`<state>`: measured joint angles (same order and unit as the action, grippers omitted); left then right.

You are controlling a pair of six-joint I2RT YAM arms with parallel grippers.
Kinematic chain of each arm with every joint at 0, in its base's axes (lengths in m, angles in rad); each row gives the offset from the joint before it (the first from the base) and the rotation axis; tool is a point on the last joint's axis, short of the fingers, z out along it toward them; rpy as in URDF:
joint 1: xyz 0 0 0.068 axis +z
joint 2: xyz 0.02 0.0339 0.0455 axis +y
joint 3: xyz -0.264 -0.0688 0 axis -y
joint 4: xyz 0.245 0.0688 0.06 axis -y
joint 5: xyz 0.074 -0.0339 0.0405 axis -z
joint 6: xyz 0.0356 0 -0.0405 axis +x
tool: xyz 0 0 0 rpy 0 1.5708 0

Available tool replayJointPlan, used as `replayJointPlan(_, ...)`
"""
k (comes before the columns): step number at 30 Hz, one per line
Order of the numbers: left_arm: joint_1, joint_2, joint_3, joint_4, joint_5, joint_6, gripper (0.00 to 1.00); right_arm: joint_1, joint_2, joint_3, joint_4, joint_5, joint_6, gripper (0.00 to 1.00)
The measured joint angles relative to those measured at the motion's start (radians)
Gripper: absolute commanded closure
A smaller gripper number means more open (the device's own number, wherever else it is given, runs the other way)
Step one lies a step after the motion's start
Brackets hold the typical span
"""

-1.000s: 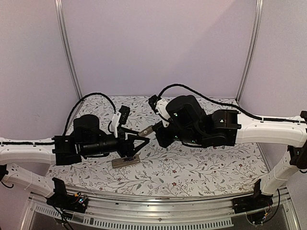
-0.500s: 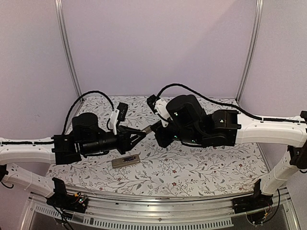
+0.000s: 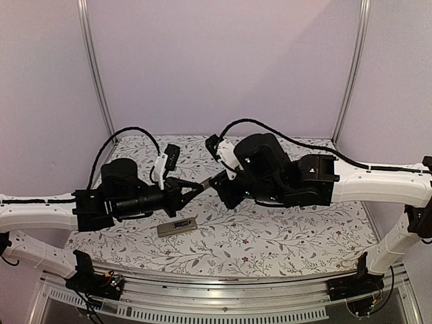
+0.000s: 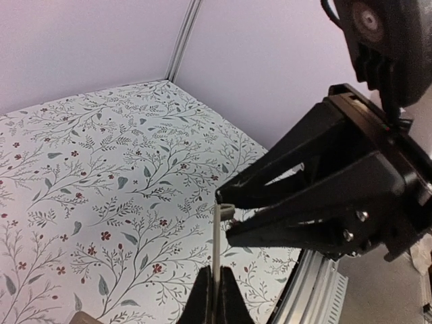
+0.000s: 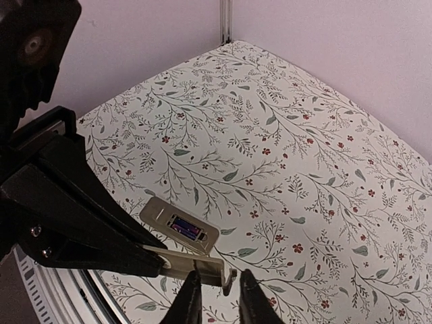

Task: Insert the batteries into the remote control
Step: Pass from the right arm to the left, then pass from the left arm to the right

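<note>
The remote control (image 3: 177, 227) (image 5: 162, 214) lies on the table with its grey-tan underside up. Its compartment is uncovered, and the dark batteries (image 5: 186, 227) lie inside it. Above the table, the small grey-tan cover piece (image 5: 196, 264) (image 4: 214, 253) (image 3: 204, 183) hangs in the air. My left gripper (image 4: 214, 300) (image 3: 196, 189) is shut on one end of it. My right gripper (image 5: 219, 298) (image 4: 226, 217) (image 3: 214, 182) stands open round the cover's clip end, with a gap beside one finger.
The two arms meet nose to nose over the middle of the flowered tablecloth (image 3: 283, 236). The aluminium rail (image 3: 223, 307) runs along the near edge. Walls and corner posts close in the back and sides.
My left gripper, open at the cover before, has shut on it. My right gripper, shut on the cover before, has opened its jaws.
</note>
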<state>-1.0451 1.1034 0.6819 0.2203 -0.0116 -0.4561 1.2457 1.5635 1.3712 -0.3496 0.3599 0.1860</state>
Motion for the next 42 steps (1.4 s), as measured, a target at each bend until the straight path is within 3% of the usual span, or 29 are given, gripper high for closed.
replayJointPlan(3, -0.001, -0.020, 0.000, -0.031, -0.002, 0.087, 1.00, -0.001, -0.002, 0.003, -0.016, -0.042, -0.009, 0.33)
replayJointPlan(5, -0.011, -0.046, 0.000, -0.057, -0.011, 0.178, 1.00, -0.014, -0.006, 0.020, -0.051, -0.116, -0.021, 0.23)
replayJointPlan(7, -0.038, -0.088, 0.000, -0.097, -0.043, 0.306, 1.00, -0.039, -0.014, 0.053, -0.099, -0.236, -0.043, 0.19)
replayJointPlan(10, -0.131, -0.148, -0.001, -0.118, -0.113, 0.484, 1.00, -0.089, -0.043, 0.116, -0.172, -0.380, -0.070, 0.18)
replayJointPlan(15, -0.252, -0.175, -0.025, -0.100, -0.246, 0.734, 1.00, -0.119, -0.074, 0.198, -0.252, -0.484, -0.130, 0.16)
replayJointPlan(21, -0.343, -0.188, -0.125, -0.045, -0.409, 1.064, 1.00, -0.136, -0.071, 0.231, -0.355, -0.611, -0.226, 0.16)
replayJointPlan(26, -0.381, -0.252, -0.176, 0.026, -0.454, 1.287, 1.00, -0.148, -0.027, 0.287, -0.414, -0.690, -0.277, 0.16)
replayJointPlan(32, -0.409, -0.218, -0.176, 0.107, -0.465, 1.426, 1.00, -0.148, 0.076, 0.345, -0.451, -0.760, -0.318, 0.19)
replayJointPlan(40, -0.417, -0.172, -0.176, 0.138, -0.472, 1.499, 1.00, -0.148, 0.179, 0.408, -0.497, -0.855, -0.349, 0.30)
replayJointPlan(42, -0.417, -0.172, -0.176, 0.141, -0.472, 1.501, 1.00, -0.148, 0.185, 0.408, -0.513, -0.877, -0.359, 0.37)
